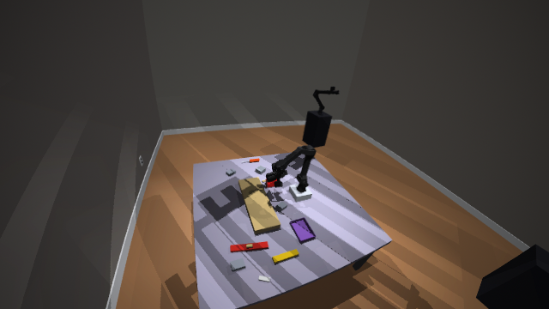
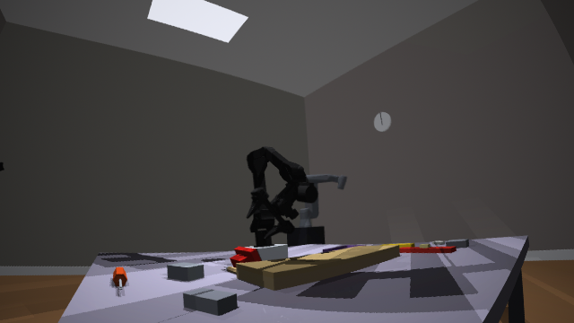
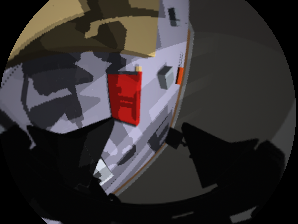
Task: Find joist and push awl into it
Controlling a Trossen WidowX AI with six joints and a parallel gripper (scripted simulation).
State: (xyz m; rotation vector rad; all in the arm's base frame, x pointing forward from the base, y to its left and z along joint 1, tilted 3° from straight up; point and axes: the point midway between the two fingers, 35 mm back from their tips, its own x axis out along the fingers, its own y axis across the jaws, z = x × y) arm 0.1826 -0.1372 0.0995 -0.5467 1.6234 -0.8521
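My gripper is open and empty, a little above the red stud finder. The stud finder rests beside one end of the tan floor panel, apart from the fingers. A small tan piece shows by it; I cannot tell what it is. An orange-handled tool with a thin metal shaft, seemingly the awl, lies at the table's far edge. The purple tray lies beside the panel's other end.
Grey blocks lie near the panel's end, and another grey block lies beside the panel. A red level, a yellow bar, a grey block and a small white piece lie beyond the tray.
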